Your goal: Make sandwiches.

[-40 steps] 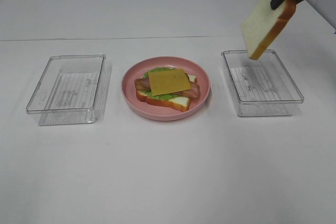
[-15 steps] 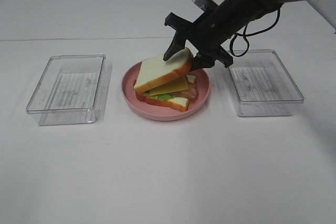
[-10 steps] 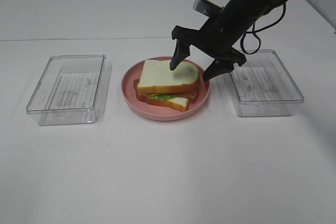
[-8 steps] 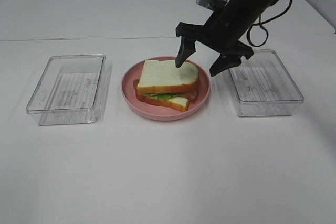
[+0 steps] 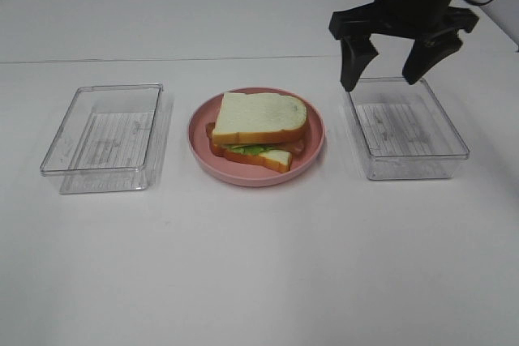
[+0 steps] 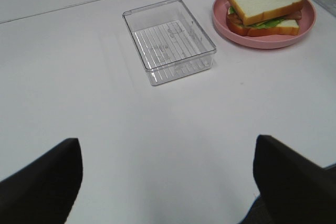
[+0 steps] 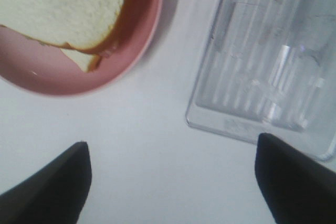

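The sandwich [image 5: 258,130] lies on a round pink plate [image 5: 313,146] at the table's middle: white bread with orange-brown crust on top, green lettuce and brown bacon peeking out below. It also shows in the left wrist view as the sandwich [image 6: 265,2] and in the right wrist view as the sandwich [image 7: 68,9]. My right gripper [image 5: 392,64] hangs open above the far left corner of the right tray, clear of the sandwich and holding nothing. My left gripper [image 6: 168,182] is open far from the plate, empty, only its dark fingertips [image 6: 42,177] showing.
An empty clear plastic tray [image 5: 105,137] sits left of the plate, also seen as the tray [image 6: 169,39]. A second clear tray [image 5: 403,126] sits right of the plate, shown as the tray [image 7: 273,56]. The table is white.
My right gripper laid the top bread slice on the stack, opened, then rose and swung right to above the right tray. The sandwich now stands closed with bread on top.
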Controlling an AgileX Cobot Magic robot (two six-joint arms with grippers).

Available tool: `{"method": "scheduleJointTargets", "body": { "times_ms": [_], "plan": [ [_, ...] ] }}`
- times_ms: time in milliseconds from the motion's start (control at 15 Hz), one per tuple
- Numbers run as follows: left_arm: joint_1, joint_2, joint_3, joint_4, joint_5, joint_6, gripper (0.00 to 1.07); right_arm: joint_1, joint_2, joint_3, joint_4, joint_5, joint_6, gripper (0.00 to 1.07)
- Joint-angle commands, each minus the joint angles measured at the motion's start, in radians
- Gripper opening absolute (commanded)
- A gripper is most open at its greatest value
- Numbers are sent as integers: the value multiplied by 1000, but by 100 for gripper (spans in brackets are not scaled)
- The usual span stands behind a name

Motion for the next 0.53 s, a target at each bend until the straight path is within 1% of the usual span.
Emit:
{"method": "scheduleJointTargets", "body": {
  "times_ms": [67, 133, 200, 267, 333, 533],
  "plan": [
    [1, -25, 7, -2, -11, -3, 84, 0, -91, 22, -46, 91, 11, 79],
    [1, -25, 7, -2, -11, -3, 84, 0, -146, 58, -50, 96, 11, 79],
    [1, -25, 7, -2, -11, -3, 84, 0, -270, 177, -53, 95, 11, 79],
    [1, -25, 7, -2, -11, -3, 84, 0, -347, 245, -53, 95, 11, 78],
    [1, -25, 7, -2, -11, -3, 84, 0, -385, 285, -53, 95, 11, 78],
    [1, -25, 7, -2, -11, -3, 84, 0, -615, 518, -53, 96, 11, 78]
  ]
}}
